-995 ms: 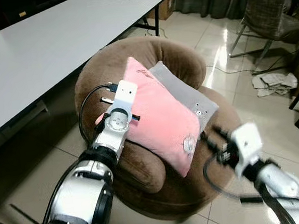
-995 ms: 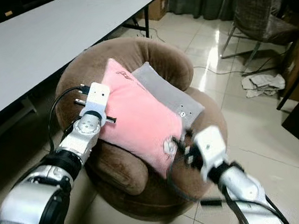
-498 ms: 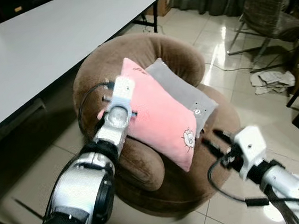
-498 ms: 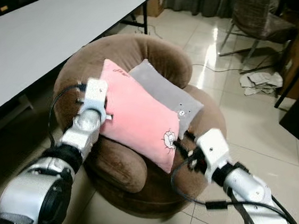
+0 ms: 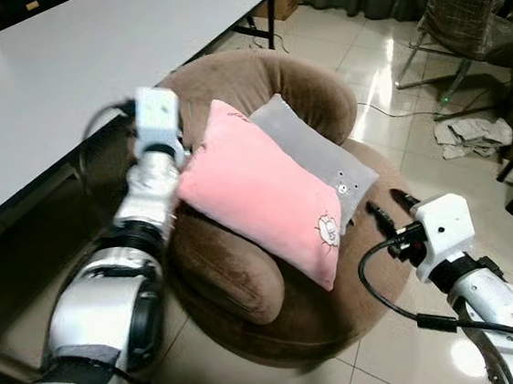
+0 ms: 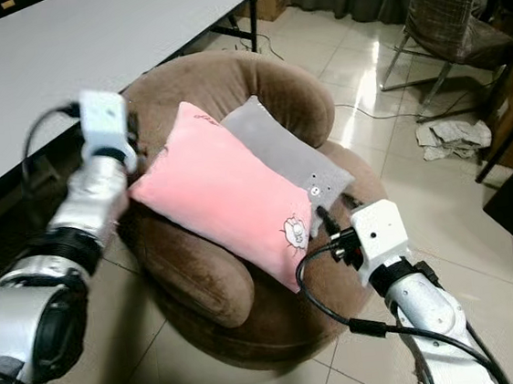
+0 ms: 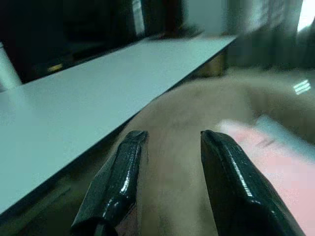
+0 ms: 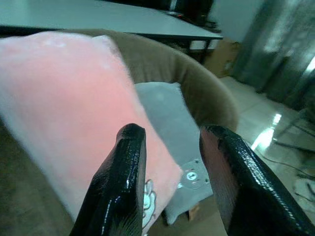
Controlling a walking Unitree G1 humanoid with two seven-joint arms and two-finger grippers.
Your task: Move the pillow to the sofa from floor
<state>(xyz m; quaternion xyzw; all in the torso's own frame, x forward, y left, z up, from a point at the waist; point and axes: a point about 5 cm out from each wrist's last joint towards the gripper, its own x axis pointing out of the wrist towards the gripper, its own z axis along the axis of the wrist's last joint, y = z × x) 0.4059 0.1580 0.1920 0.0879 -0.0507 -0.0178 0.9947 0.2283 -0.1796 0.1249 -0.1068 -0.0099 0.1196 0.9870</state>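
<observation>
A: Pillow look?
B: Pink pillow (image 5: 257, 192), rectangular, plush, small cartoon face printed near its near-right corner, dark script near the far corner. Lies tilted across the brown sofa (image 5: 239, 285), a round tub-shaped armchair. Far-left end up against the backrest, near-right corner resting inside the seat's front edge.

A: So it's on the sofa, not the floor?
B: Yes, on the seat. Neither gripper touches it.

A: Anything else in the sofa?
B: Grey pillow (image 5: 322, 162) behind the pink one, partly covered by it, leaning on the backrest. It has a little face print too.

A: Grippers?
B: Left gripper (image 7: 170, 147) is spread, nothing between the fingers, raised just left of the pink pillow's far-left end, over the sofa's left rim. That arm is motion-blurred. Right gripper (image 6: 337, 216) is also spread and empty, near the sofa's right side, just right of the pillow's near-right corner, fingers aimed at both pillows.

A: Surroundings?
B: White table (image 5: 52, 76) far left. Chair (image 5: 467, 14) far right, crumpled cloth (image 5: 471, 137) on the tiled floor (image 5: 386, 114) by it.
</observation>
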